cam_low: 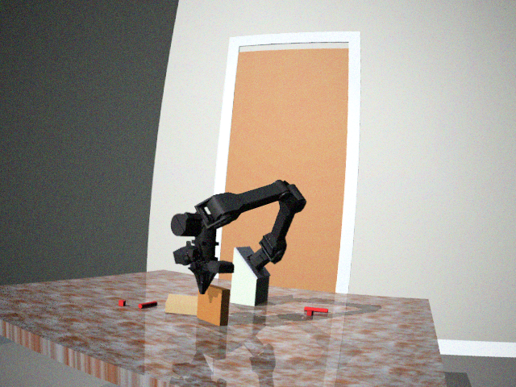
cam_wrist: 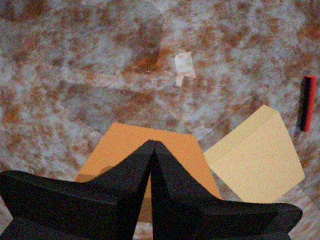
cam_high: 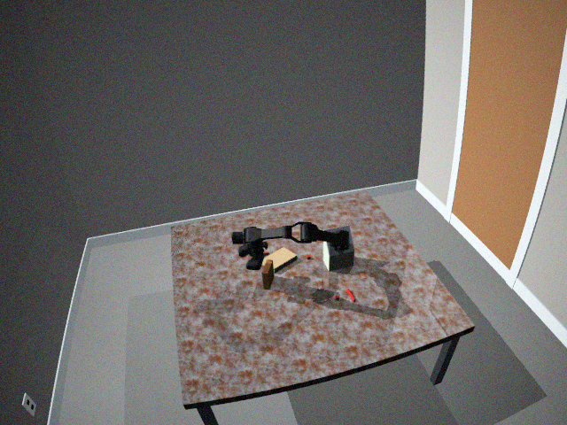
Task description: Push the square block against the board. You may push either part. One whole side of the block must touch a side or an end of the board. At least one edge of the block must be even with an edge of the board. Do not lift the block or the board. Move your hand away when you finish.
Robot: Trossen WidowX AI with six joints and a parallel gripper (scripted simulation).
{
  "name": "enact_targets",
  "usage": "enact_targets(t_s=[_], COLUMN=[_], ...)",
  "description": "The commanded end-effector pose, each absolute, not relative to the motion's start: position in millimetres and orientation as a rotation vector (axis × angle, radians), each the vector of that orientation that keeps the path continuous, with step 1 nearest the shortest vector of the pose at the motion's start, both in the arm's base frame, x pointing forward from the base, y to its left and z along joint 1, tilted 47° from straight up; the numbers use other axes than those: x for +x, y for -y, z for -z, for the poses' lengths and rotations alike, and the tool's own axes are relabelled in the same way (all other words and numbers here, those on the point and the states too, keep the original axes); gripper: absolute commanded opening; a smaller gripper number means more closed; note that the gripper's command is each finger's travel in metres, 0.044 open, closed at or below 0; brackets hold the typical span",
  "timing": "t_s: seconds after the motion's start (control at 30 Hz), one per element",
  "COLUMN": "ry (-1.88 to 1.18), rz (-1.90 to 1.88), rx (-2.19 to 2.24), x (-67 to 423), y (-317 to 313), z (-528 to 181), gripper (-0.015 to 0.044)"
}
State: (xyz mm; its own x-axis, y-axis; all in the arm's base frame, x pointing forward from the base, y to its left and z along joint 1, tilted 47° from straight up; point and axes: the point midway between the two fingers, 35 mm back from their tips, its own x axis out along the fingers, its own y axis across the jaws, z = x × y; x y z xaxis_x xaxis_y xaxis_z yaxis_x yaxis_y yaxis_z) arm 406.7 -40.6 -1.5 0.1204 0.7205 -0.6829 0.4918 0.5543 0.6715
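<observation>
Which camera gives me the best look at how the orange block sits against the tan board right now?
The wrist view: the orange block and the tan board sit low in the frame, meeting at a corner, not flush. The shut jaws hide part of the block. The exterior view shows the block side-on, hiding the joint. The top view shows both small.

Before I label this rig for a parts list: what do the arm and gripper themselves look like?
The arm is matte black throughout, built of blocky angular links with rounded joint housings. Its gripper has two black wedge-shaped fingers. No cables, markings or coloured trim show.
</observation>
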Motion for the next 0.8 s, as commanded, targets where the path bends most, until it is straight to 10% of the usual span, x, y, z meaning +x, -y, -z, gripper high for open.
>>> enact_targets(t_s=[0.0, 0.77], ry=[-1.522, -1.523], rz=[-0.218, -0.218], rx=[1.091, 1.092], x=[405.1, 377.6], y=[42.2, 27.9], z=[3.6, -7.3], gripper=[0.0, 0.0])
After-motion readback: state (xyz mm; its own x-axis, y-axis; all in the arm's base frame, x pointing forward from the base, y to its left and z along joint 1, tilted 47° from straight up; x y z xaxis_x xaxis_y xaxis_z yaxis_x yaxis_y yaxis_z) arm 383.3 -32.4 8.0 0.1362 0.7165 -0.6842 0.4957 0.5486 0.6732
